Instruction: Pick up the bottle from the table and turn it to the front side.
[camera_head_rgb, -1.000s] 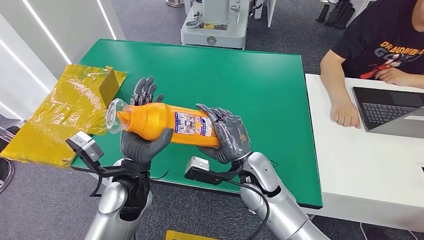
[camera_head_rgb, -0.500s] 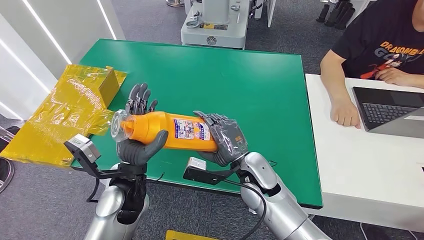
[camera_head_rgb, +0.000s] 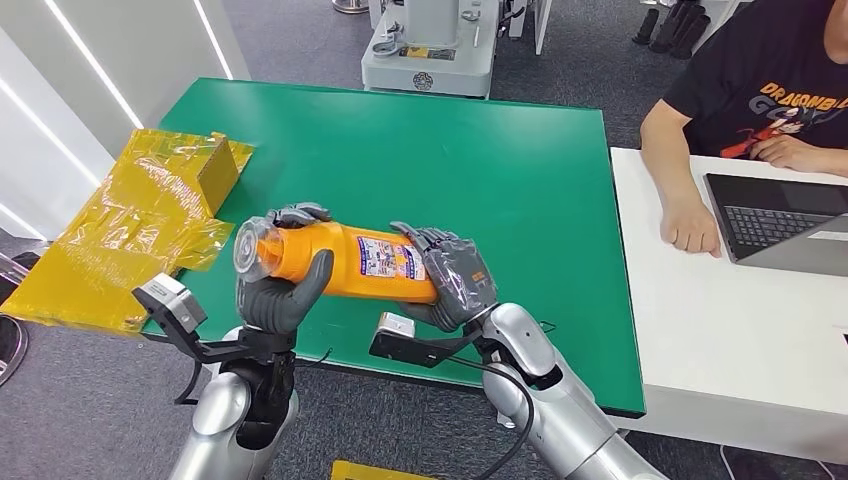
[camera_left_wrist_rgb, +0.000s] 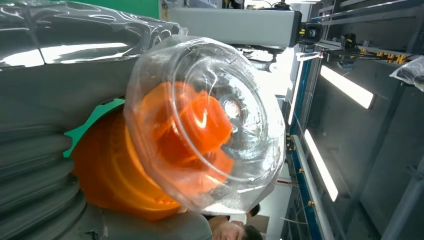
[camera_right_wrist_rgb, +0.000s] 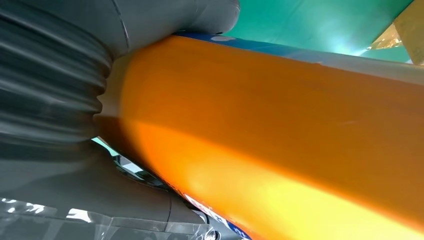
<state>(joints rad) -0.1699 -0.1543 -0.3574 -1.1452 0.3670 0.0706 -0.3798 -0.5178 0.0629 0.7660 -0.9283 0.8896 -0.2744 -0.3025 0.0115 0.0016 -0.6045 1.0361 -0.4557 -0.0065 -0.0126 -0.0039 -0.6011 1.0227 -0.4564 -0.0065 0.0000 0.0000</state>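
The orange plastic bottle (camera_head_rgb: 340, 262) with a printed label and a clear domed cap (camera_head_rgb: 250, 250) lies on its side, held above the near part of the green table (camera_head_rgb: 520, 180), cap toward the robot's left. The left hand (camera_head_rgb: 280, 285) wraps its neck end, fingers (camera_head_rgb: 295, 213) curled over the top, thumb on the near side. The right hand (camera_head_rgb: 455, 280) clasps the base, fingers closed around it.

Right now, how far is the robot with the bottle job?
Done: the orange bottle is off the green table, lying sideways in the air. In hand: the left hand grips its neck end near the clear cap, and the right hand holds its base end. The printed label faces up. Left: whether this is the front side, I cannot tell.
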